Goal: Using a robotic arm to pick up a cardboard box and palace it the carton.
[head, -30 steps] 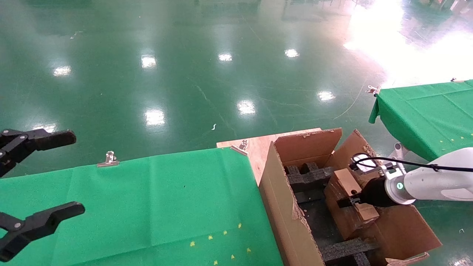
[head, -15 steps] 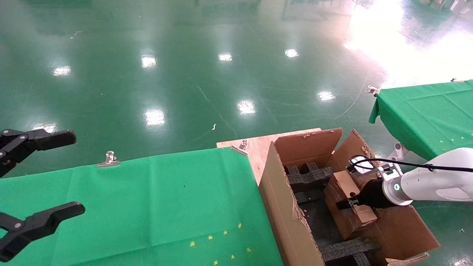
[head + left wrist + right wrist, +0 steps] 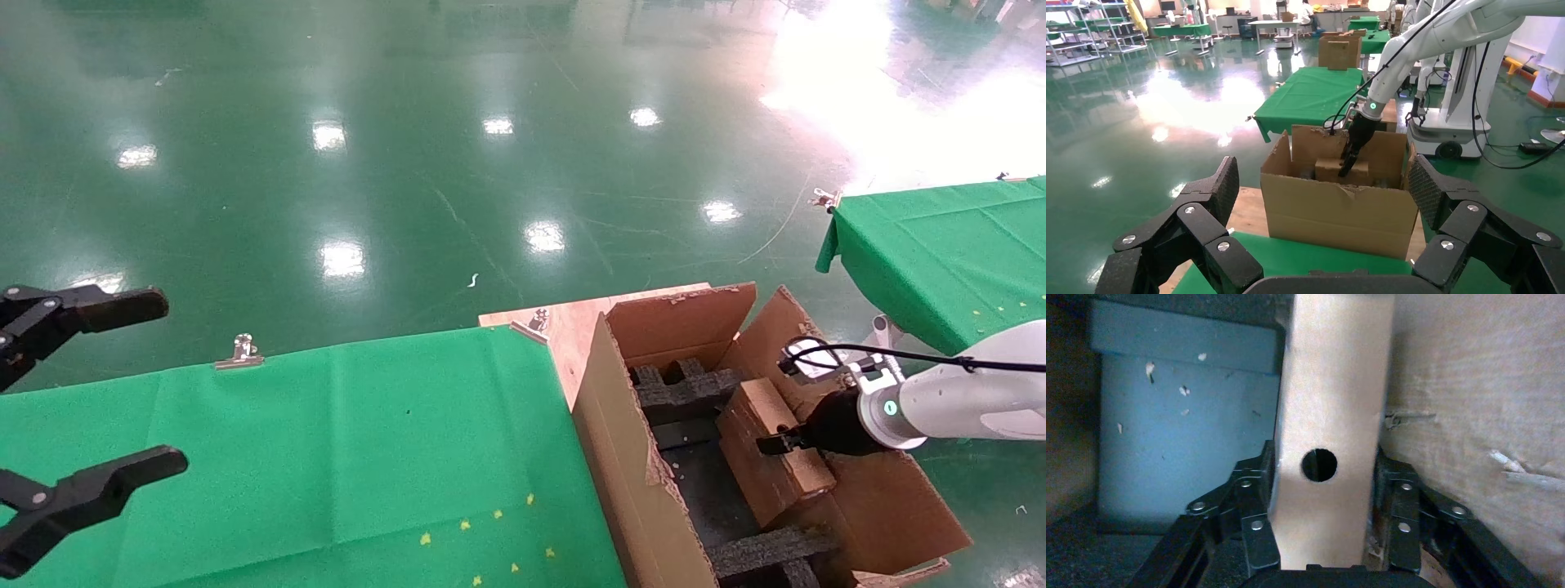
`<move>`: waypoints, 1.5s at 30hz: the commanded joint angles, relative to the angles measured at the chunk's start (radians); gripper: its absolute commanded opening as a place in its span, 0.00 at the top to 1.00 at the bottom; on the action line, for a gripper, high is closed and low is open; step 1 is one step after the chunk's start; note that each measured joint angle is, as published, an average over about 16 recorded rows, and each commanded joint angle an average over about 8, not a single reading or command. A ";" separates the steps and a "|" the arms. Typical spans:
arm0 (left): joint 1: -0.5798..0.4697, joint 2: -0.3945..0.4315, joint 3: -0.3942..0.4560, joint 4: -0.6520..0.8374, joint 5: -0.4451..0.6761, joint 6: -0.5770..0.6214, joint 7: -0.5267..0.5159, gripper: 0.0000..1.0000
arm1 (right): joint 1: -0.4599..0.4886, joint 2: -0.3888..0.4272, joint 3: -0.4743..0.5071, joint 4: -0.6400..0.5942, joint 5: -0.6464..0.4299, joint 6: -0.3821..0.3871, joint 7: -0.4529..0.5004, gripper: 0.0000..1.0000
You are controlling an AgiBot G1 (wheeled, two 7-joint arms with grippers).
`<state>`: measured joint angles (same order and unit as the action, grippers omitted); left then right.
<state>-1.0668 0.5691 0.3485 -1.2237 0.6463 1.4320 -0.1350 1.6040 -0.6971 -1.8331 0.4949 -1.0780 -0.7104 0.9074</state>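
The white robotic arm [image 3: 964, 400] is my right arm, and it reaches into the large brown carton [image 3: 629, 457] with ragged flaps. My right gripper [image 3: 776, 443] is opening around the small cardboard box [image 3: 760, 404], which sits low inside the carton against its right wall. In the right wrist view the fingers [image 3: 1257, 496] are loosening from both sides of the box [image 3: 1330, 404], beside its round hole. The carton wall [image 3: 1474, 416] is close by. My left gripper [image 3: 167, 384] is open and empty at the far left. The left wrist view shows the carton [image 3: 1340, 211] and box [image 3: 1329, 171].
Black foam inserts [image 3: 678, 388] line the carton floor and also show in the right wrist view [image 3: 1187, 429]. A green-clothed table [image 3: 327, 441] with a metal clip [image 3: 243, 351] lies left of the carton. A wooden board [image 3: 564, 322] and a second green table [image 3: 940, 245] stand nearby.
My right arm first dipped slightly, then shifted a little right and up inside the carton. The box has stayed at nearly the same spot. The left gripper has not moved.
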 commanded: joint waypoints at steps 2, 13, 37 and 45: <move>0.000 0.000 0.000 0.000 0.000 0.000 0.000 0.00 | 0.009 0.007 -0.003 0.009 -0.006 -0.002 0.006 0.00; 0.000 0.000 0.000 0.000 0.000 0.000 0.000 0.00 | 0.147 0.058 0.014 0.125 -0.043 0.029 0.012 0.00; 0.000 0.000 0.000 0.000 0.000 0.000 0.000 0.00 | 0.318 0.229 0.210 0.653 0.151 -0.021 -0.254 0.00; 0.000 0.000 0.000 0.000 0.000 0.000 0.000 0.00 | 0.304 0.219 0.225 0.634 0.136 -0.027 -0.253 0.00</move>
<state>-1.0666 0.5689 0.3485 -1.2234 0.6459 1.4317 -0.1350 1.8942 -0.4788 -1.5852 1.1354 -0.9353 -0.7512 0.6453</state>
